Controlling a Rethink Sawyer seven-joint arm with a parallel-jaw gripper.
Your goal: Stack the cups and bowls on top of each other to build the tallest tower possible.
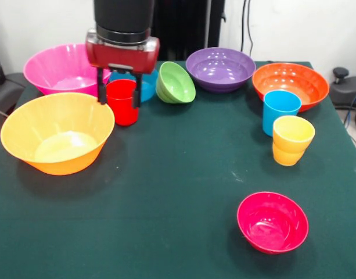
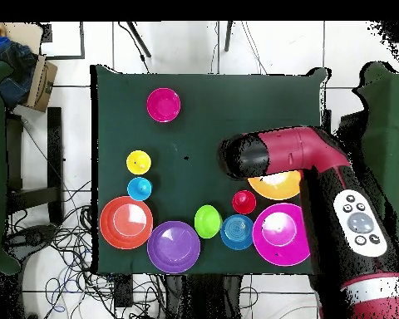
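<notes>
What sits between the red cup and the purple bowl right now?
In the front view, the green bowl, tipped on its side, lies between the red cup and the purple bowl. The small blue bowl is just behind the cup.

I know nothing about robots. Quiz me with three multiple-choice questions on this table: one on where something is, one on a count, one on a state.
1. Which thing does the pincer seem to straddle in the front view?
A. the red cup
B. the sky-blue cup
C. the crimson-pink bowl

2. How many bowls are there?
A. five
B. seven
C. nine

3. How does the green bowl sit?
A. flat
B. upside down
C. tipped on its side

Answers:
1. A: seen from the front, the fingers appear on either side of the red cup's rim.
2. B: pink, yellow-orange, purple, orange, blue, green, crimson-pink.
3. C: its opening faces sideways towards the camera.
</notes>
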